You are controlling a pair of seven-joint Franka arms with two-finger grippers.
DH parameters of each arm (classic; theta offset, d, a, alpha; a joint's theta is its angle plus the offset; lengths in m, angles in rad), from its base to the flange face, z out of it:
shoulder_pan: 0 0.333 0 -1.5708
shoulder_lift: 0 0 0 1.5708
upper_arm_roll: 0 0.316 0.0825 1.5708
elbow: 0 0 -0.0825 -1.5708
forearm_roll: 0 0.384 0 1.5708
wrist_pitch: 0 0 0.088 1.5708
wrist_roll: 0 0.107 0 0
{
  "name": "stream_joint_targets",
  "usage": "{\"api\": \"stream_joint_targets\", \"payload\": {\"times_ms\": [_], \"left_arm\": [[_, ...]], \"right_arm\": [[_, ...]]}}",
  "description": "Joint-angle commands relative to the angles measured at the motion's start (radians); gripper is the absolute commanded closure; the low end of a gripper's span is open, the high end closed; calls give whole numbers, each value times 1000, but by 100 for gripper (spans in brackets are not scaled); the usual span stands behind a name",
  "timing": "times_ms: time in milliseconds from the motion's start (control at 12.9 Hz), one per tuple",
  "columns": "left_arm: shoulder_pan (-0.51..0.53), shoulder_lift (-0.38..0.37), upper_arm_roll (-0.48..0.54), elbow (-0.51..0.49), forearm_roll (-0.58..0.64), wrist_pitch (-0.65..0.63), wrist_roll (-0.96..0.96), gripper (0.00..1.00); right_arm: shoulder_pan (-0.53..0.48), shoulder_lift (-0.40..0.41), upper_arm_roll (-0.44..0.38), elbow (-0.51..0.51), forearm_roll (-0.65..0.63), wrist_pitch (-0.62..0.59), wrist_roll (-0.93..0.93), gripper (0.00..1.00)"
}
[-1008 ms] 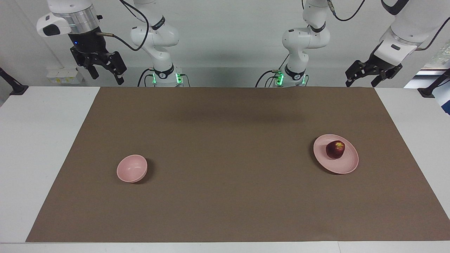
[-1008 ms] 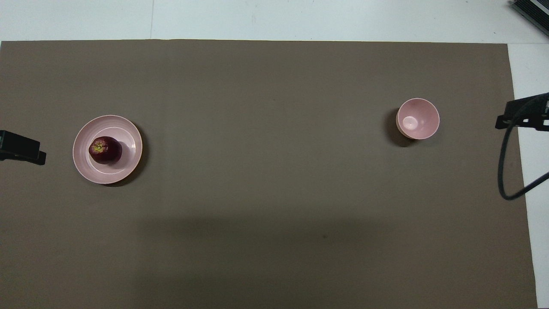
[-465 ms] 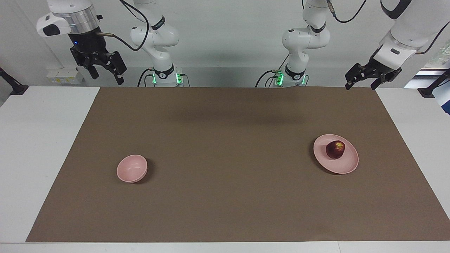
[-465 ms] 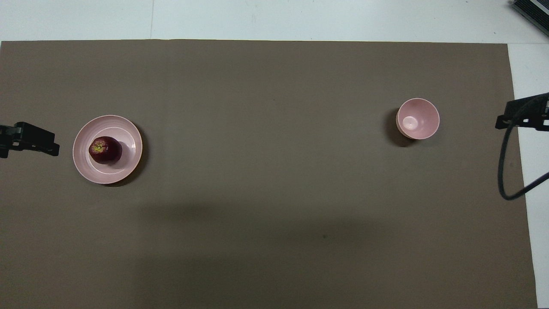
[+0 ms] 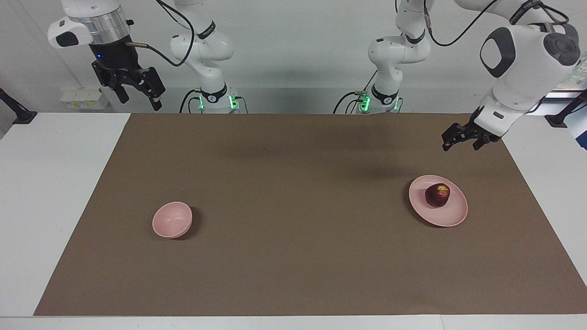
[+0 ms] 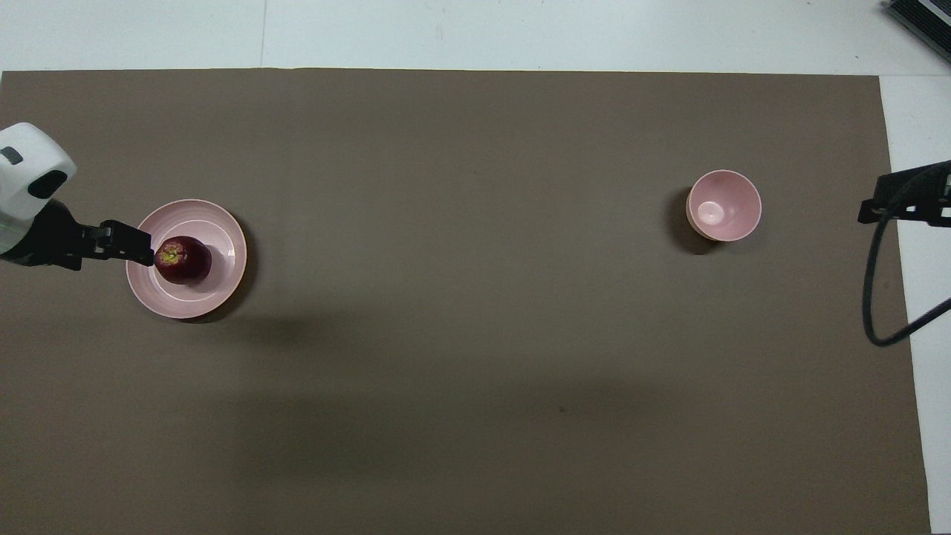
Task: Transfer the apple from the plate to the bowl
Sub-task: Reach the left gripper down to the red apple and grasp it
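Brown mat (image 5: 293, 256) on table: small dark red apple (image 5: 437, 195) sits on flat pink plate (image 5: 451, 215). We're approaching; left end effector (image 5: 463, 138) released, raised, must descend onto apple. Right end effector (image 5: 133, 89) waits, released.

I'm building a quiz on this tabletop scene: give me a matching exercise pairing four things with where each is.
Things:
1. apple
2. bowl
3. left gripper
4. right gripper

Places:
A. raised, open, waiting by the right arm's end of the table
B. empty on the brown mat, toward the right arm's end
C. on the plate
D. in the air, open, over the mat near the plate

Pairs: 1-C, 2-B, 3-D, 4-A
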Motion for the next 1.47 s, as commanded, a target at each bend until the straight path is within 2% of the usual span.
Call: {"api": "stream_joint_targets", "payload": {"times_ms": [0,388,620,776,1086,1163,1241,1318,1396], "left_arm": [[29,-18,-3,-112,-7,120,47,0],[29,86,-3,-200,-7,361,51,0],[27,152,-3,-215,-7,473,53,0],[27,184,-3,-215,-7,501,54,0],[29,180,-5,-243,-7,507,56,0],[30,178,-3,-242,-7,503,54,14],[32,178,-3,-242,-7,496,56,61],[30,180,-3,-235,-7,489,51,95],[26,183,-3,-226,-7,484,39,100]], "right_arm": [[-14,7,6,14,9,-16,-22,0],[-14,7,6,13,9,-16,-22,0],[-14,7,6,14,9,-16,-22,0],[-14,7,6,13,9,-16,-22,0],[-12,5,15,13,9,-18,-23,0],[-14,7,10,14,9,-15,-29,0],[-14,5,4,13,9,-21,-29,0],[-15,1,3,5,9,-21,-31,0],[-15,-4,3,-3,9,-16,-29,0]]}}
